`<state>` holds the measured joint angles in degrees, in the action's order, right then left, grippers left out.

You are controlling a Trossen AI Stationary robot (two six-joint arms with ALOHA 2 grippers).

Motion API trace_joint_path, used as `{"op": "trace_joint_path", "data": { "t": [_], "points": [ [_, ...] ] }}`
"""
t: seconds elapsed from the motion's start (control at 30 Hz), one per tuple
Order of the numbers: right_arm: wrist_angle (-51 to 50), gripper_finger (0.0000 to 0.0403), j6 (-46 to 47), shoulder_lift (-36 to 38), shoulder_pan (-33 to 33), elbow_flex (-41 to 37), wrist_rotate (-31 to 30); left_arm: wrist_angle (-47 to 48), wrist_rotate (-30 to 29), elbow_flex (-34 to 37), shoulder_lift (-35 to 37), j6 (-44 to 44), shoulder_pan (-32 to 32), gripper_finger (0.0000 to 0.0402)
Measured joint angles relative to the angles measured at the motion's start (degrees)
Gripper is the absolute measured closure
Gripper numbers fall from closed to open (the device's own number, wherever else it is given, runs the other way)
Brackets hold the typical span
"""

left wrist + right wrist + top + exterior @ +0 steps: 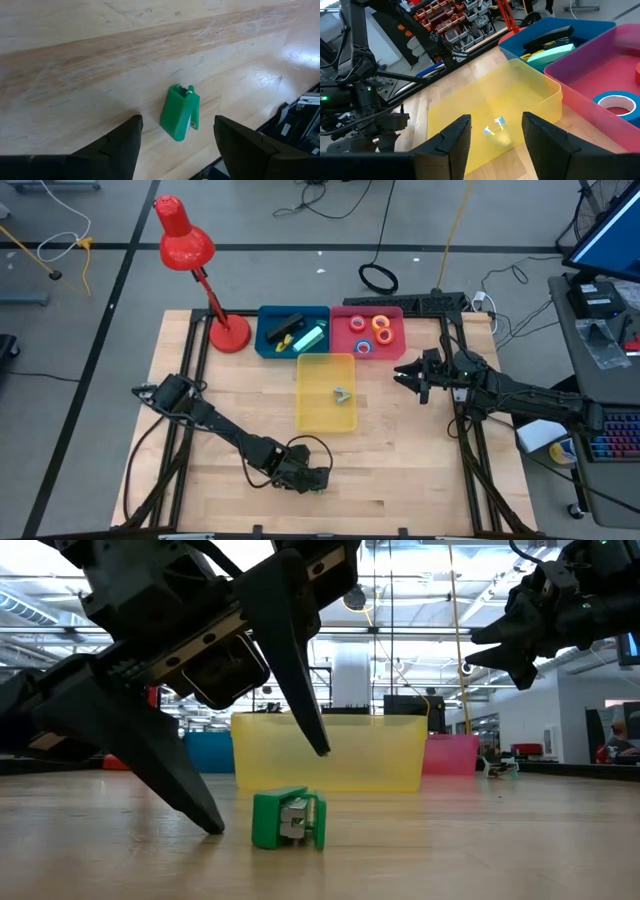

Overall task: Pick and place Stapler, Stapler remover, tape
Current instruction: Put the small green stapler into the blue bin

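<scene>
My left gripper (175, 145) hangs low over the near edge of the wooden table (400, 450), its fingers (117, 145) spread wide and holding nothing. Between them, on the bare wood, lies the green staple remover (180, 112); from table height it sits just beside one fingertip, with the other finger poised above it, neither one touching it.

Beyond it stands the yellow bin (325, 392) in the middle of the table, with another small staple remover (342, 394) lying inside. Behind that, side by side along the far edge, are the blue bin (292, 330) and the pink bin (367, 332). The blue one holds a black stapler (284, 326) and a pale green stapler (311, 337). The pink one holds the tape (372, 333): small rolls in orange, blue and red.

My right gripper (410, 376) hovers above the table to the right of the yellow bin, fingers (442, 145) partly apart and empty.

A red desk lamp (190, 255) stands at the far left corner, next to the blue bin.
</scene>
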<state>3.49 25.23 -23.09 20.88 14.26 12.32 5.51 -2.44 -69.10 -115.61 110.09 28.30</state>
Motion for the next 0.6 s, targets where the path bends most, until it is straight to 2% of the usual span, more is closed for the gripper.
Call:
{"op": "trace_joint_path", "data": {
  "t": [0.3,0.6],
  "points": [
    [0.0,0.0234,0.0,0.0,0.0,0.0,-0.03,1.56,2.12,0.0,-0.48,2.24,-1.18,0.0151],
    [0.0,0.0234,-0.1,0.0,0.0,0.0,-0.09,5.77,9.78,-0.09,-0.55,5.95,-3.42,0.0151]
  ]
}}
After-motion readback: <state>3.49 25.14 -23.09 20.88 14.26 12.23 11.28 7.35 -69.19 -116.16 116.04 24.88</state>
